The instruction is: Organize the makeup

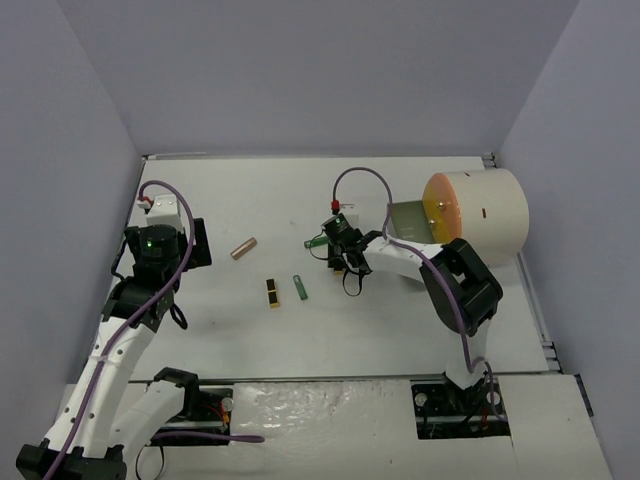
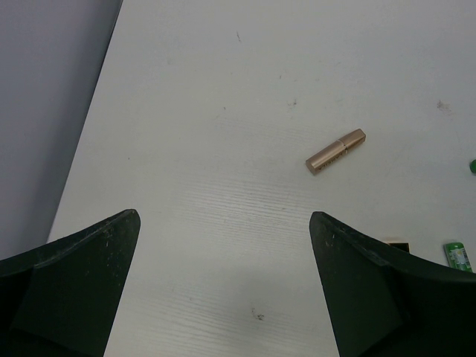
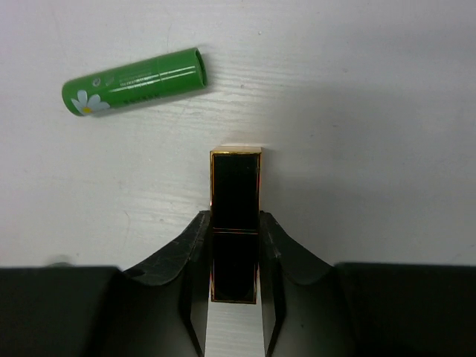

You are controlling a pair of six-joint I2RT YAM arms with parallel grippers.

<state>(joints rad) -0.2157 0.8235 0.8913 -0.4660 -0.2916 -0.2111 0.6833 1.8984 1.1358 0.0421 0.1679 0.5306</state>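
**Black-gold lipstick (image 3: 235, 223) sitting pinched between the right fingers (image 3: 182, 256)**

So the right fingers are pressing in on both long sides of that lipstick. They're narrowed right down to its width, and it's looking like a proper grip. The lipstick seems to be lying down on the white tabletop (image 1: 400, 310), with its gold-rimmed end poking out past the fingertips. Just beyond it, a green tube (image 3: 134, 82) with a little daisy print is lying on its side, a bit tilted and not touching the lipstick.

Over on the other side, the left fingers (image 2: 74, 282) are hanging spread wide above the tabletop and holding nothing at all. A rose-gold tube (image 2: 336, 151) is lying ahead of them and off to the right, well apart from both.

In the overhead view, a second black-gold lipstick (image 1: 272, 292) and a second green tube (image 1: 299, 288) are lying side by side between the two arms, near each other but not touching. The cream drum (image 1: 490, 210) is sitting on the right with its orange face turned inward. An open drawer (image 1: 412, 222) is sticking out of it, just behind the right wrist.
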